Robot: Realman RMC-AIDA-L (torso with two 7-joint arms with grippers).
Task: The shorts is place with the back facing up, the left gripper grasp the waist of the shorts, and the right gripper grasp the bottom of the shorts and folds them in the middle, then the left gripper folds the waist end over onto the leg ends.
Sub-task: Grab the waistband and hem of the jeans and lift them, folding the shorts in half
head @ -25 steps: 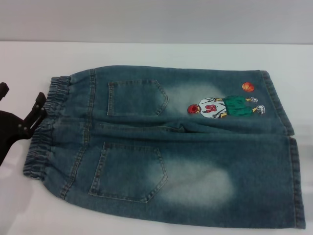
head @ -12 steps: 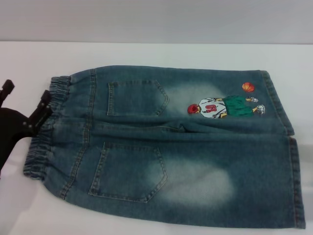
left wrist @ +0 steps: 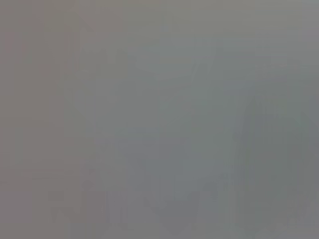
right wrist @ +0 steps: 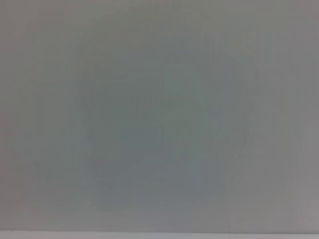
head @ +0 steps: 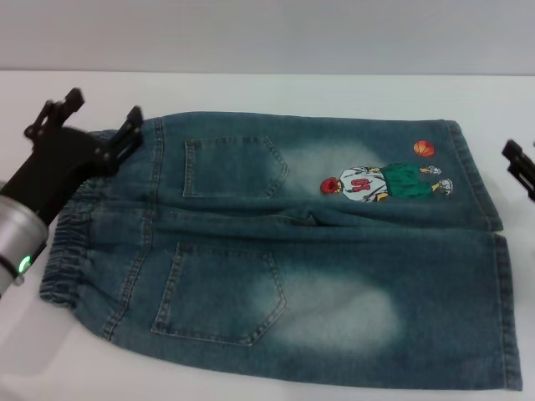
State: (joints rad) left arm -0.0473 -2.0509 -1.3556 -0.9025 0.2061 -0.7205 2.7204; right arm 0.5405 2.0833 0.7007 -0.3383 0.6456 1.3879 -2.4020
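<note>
Denim shorts (head: 292, 242) lie flat on the white table (head: 251, 92), long axis nine to three o'clock, waist (head: 71, 242) beneath the spread-fingered left gripper (head: 92, 113); the right gripper (head: 520, 165), fingers indiscernible, moves beside the hems (head: 489, 242).

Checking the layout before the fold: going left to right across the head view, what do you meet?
Black two-finger left gripper → gathered elastic waistband → back patch pockets → embroidered cartoon basketball player → straight stitched leg hems → black right gripper.

White table (head: 251, 92); denim shorts (head: 334, 276) flat on it.
</note>
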